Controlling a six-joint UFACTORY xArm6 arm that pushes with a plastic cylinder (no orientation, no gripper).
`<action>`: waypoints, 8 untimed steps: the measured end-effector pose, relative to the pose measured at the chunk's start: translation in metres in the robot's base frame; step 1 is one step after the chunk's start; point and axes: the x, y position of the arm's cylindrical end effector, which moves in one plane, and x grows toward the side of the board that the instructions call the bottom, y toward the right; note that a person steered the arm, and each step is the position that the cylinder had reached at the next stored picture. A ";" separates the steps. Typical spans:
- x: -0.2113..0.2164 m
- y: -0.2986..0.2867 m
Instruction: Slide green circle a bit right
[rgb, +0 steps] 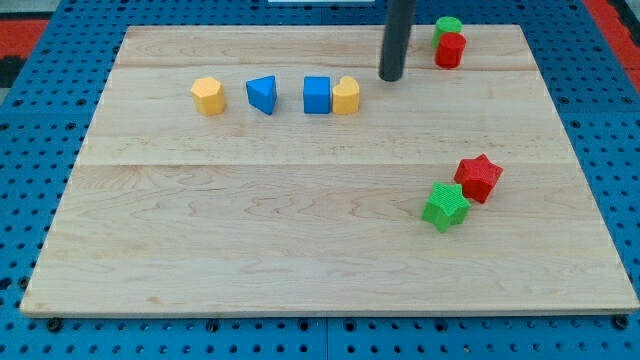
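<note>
My tip sits far side of the board, w/ the green circle well to its right and a bit farther back, at the board's far-right edge. No pincer on this rig, just a plain rod, so nothing to spread or pinch.

Risks: the red cylinder touches the green circle on its near side, so a push to the right prob drags red along too. An off-centre hit could spin green toward the far edge and off the board. The yellow block and blue cube lie just left-near of my tip; a wide swing could clip them.

Surface: pale wood board, smooth planks, lying on a blue perforated table. Little room right of green before the edge.
</note>
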 end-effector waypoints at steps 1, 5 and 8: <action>-0.061 0.000; -0.086 0.002; -0.086 0.038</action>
